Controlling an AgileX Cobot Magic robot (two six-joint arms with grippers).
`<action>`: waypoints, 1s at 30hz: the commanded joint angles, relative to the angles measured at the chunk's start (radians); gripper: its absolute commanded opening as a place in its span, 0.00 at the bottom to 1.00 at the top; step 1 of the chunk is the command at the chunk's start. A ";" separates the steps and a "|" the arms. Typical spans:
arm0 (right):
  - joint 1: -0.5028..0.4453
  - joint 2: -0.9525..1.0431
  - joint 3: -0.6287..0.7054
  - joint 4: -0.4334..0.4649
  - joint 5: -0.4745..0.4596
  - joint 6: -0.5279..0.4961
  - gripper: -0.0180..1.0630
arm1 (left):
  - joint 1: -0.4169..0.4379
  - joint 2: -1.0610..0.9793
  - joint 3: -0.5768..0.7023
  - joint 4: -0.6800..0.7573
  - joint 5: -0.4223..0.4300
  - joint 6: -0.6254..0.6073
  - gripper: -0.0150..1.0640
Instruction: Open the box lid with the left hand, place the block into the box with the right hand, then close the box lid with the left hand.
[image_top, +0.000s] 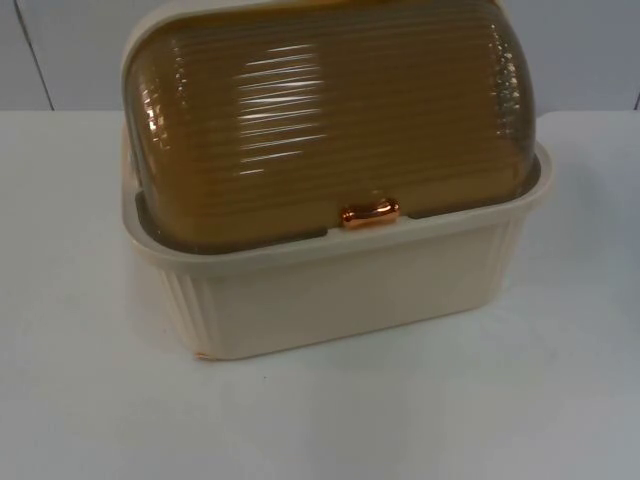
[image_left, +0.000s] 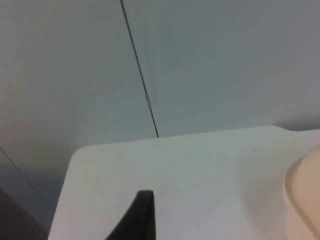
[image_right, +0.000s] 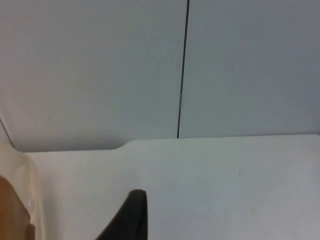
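Sitting on the white table (image_top: 80, 400), a cream ribbed box (image_top: 340, 300); amber lid (image_top: 330, 120) down (copper handle (image_top: 369, 213)); tools' state untellable.

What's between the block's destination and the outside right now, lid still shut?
Yes. The amber ribbed lid is down over the cream box, copper handle at the front rim, so the inside is covered. The left gripper is beside the box over bare table; nothing visible lies between them.

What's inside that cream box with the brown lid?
The contents stay hidden. The cream box is shut: its ribbed amber lid is down, copper handle at the front rim, and too tinted to see through. Behind it stands the grey partition wall.
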 joint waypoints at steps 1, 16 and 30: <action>-0.006 0.011 -0.005 -0.008 -0.025 0.003 0.93 | -0.010 0.024 -0.007 -0.023 -0.005 -0.004 0.96; -0.006 0.011 -0.005 -0.078 -0.051 0.003 0.93 | -0.350 0.346 -0.086 -0.041 0.025 0.168 0.96; -0.006 0.011 -0.005 -0.078 -0.049 0.018 0.93 | -0.642 0.563 -0.285 0.188 0.039 0.418 0.96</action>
